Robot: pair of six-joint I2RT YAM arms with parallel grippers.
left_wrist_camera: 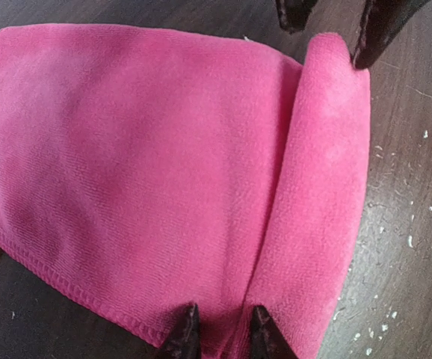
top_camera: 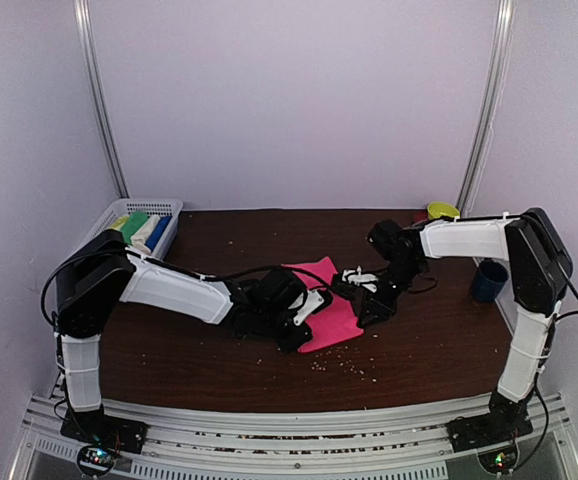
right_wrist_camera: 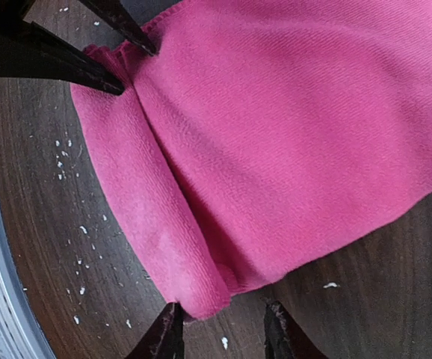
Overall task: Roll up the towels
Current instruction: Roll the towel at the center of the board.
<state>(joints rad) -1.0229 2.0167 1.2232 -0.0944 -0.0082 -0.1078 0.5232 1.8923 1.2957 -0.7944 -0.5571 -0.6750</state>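
Note:
A hot pink towel [top_camera: 329, 300] lies flat near the middle of the table, its near edge turned over into one thick fold [left_wrist_camera: 328, 187]. At the fold's left end, my left gripper [left_wrist_camera: 225, 333] is closed narrowly on the towel's edge, and the cloth bunches between its fingers [right_wrist_camera: 89, 71]. My right gripper [right_wrist_camera: 220, 333] is at the other end of the fold [right_wrist_camera: 201, 295]. Its jaws stand apart; one tip touches the fold's end, the other is over bare wood. In the top view the left gripper [top_camera: 307, 318] and right gripper [top_camera: 367, 305] flank the towel.
A white mesh basket [top_camera: 164, 208] at the back left holds rolled towels, green [top_camera: 134, 225] and blue [top_camera: 157, 232] among them. A dark blue cup [top_camera: 489, 280] stands at the right edge, and a yellow-green object [top_camera: 442, 211] lies at the back right. White crumbs [top_camera: 344, 365] dot the wood.

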